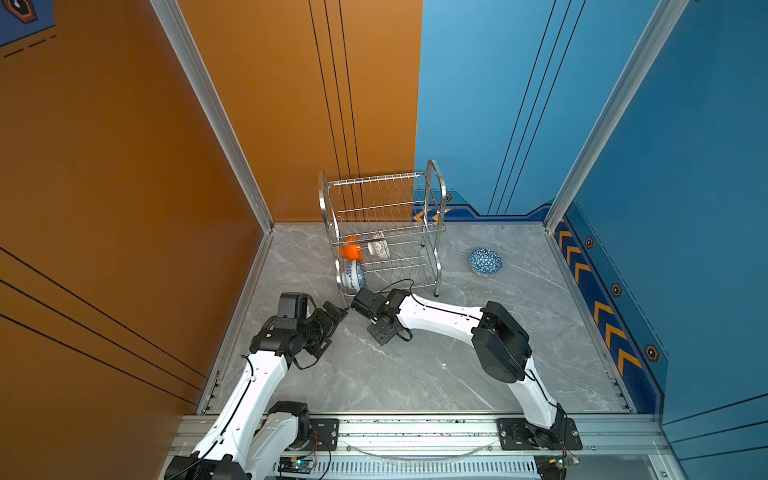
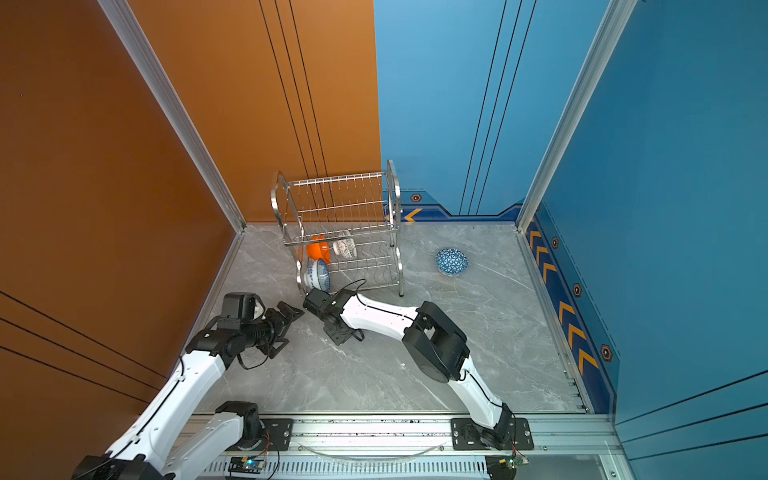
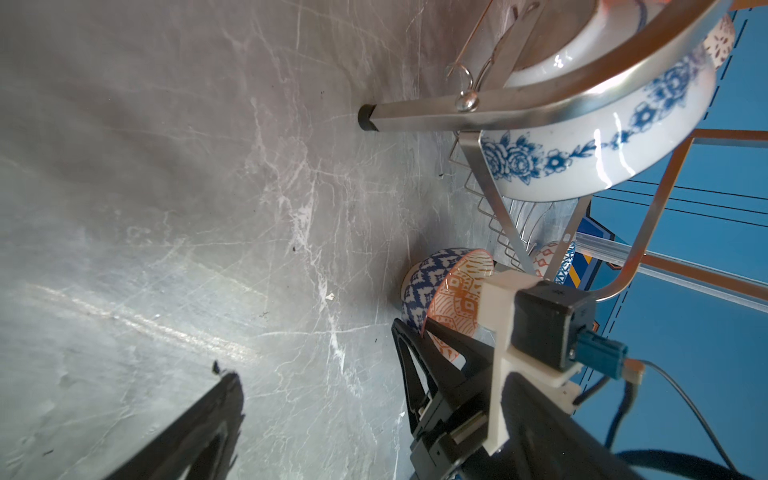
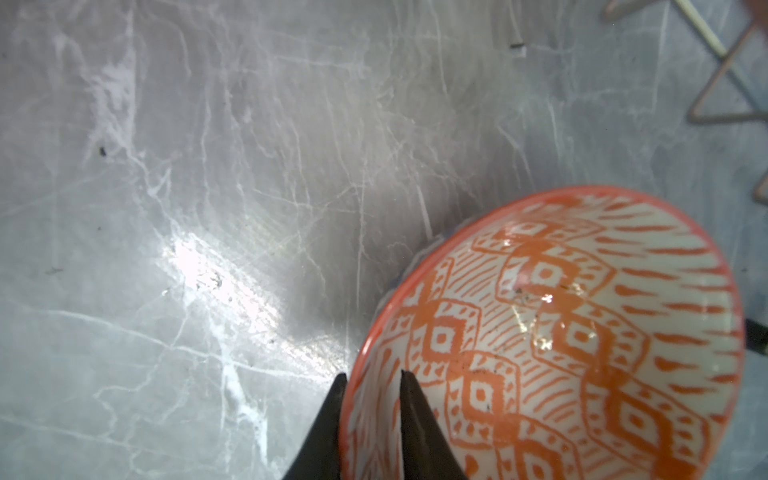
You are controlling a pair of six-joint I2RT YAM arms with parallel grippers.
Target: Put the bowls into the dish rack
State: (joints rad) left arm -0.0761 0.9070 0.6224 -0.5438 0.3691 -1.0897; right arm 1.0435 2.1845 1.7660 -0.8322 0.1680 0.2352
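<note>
Bowls: three of five are racked, by my count. All three sit on the lower shelf of the dish rack (image 1: 376, 179). The blue-white floral bowl (image 1: 353, 275) is at the near-left end against the side frame, the plain orange bowl (image 1: 351, 249) is just beyond it, and the white lattice bowl (image 1: 380, 247) is to their right. The upper tier is bare.

Two are outstanding. The orange-white geometric bowl (image 4: 561, 332) is upright by the rack's near-left foot, hidden under my wrist in both top views. The blue-white triangle bowl (image 1: 485, 262) lies mouth-up on the table (image 1: 457, 365), well right of the rack and untouched.

My left gripper (image 1: 336, 321) is raised, just left of that foot. Its jaws are spread wide and hold nothing.

My right gripper (image 4: 372, 376) has one finger outside and one inside the geometric bowl's rim — clamped on it. I cannot tell whether the bowl is clear of the table.
</note>
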